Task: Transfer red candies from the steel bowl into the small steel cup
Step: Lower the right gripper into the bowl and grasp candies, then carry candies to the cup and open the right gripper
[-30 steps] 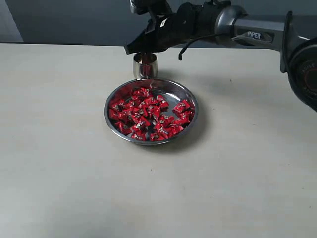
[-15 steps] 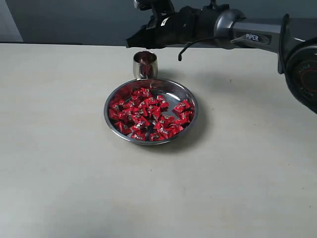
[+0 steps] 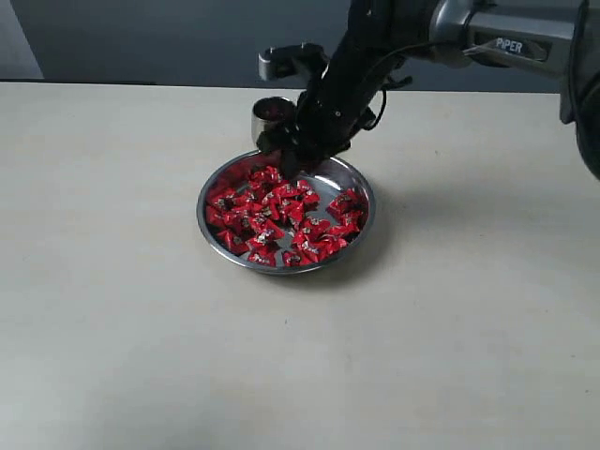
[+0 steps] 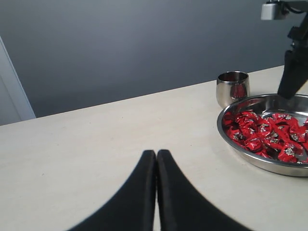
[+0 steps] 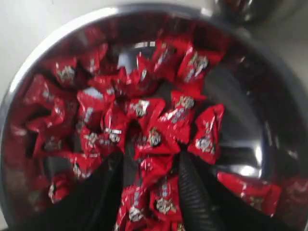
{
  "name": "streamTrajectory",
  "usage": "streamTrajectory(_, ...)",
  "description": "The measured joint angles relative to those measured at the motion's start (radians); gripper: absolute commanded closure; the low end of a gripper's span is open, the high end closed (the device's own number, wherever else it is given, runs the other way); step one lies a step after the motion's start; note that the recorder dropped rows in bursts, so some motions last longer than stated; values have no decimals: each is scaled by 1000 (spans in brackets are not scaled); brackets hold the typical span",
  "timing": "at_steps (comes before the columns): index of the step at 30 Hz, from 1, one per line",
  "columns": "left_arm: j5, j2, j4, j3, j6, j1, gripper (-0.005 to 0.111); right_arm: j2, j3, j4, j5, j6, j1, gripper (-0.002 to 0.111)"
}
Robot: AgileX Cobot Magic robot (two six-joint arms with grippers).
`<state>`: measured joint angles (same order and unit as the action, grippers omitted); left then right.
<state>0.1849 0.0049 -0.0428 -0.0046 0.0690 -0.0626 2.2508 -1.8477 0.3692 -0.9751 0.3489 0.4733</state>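
Note:
The steel bowl (image 3: 364, 217) sits mid-table, full of red candies (image 3: 272, 214). Behind it, touching its far rim, stands the small steel cup (image 3: 266, 116). My right gripper (image 3: 291, 161) points down above the far side of the bowl. In the right wrist view the right gripper (image 5: 153, 159) is open, its fingers still above the candies (image 5: 144, 108) with none between them. My left gripper (image 4: 156, 155) is shut and empty, well above the table, well to the side of the bowl (image 4: 262, 166) and cup (image 4: 233, 86).
The table is a plain beige surface (image 3: 112, 309) with a dark wall behind. The right arm (image 3: 497, 42) reaches in from the upper right, over the cup's side. The left arm is out of the exterior view.
The right gripper has swung from above the cup to above the bowl, fingers still over the candies. Bowl, cup and left gripper have not moved.

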Motion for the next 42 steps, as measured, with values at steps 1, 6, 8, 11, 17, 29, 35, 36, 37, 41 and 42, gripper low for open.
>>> streamTrajectory(1,0,0,0,0,0,0,105,10,0,0,-22,0,0,70)
streamTrajectory(6,0,0,0,0,0,0,105,53,0,-2,-83,1,6,70)
streamTrajectory(8,0,0,0,0,0,0,105,62,0,-2,-88,1,14,70)
streamTrajectory(11,0,0,0,0,0,0,105,77,0,-2,-96,1,26,70)
streamTrajectory(17,0,0,0,0,0,0,105,104,0,-8,-79,2,49,71)
streamTrajectory(29,0,0,0,0,0,0,105,105,0,-48,-16,3,49,109)
streamTrajectory(35,0,0,0,0,0,0,105,105,0,-56,-11,5,49,109)
streamTrajectory(36,0,0,0,0,0,0,105,102,0,-56,-8,5,49,109)
streamTrajectory(37,0,0,0,0,0,0,105,98,0,-58,-7,5,49,109)
streamTrajectory(41,0,0,0,0,0,0,105,49,0,-68,21,5,49,109)
streamTrajectory(42,0,0,0,0,0,0,105,30,0,-68,35,5,49,109)
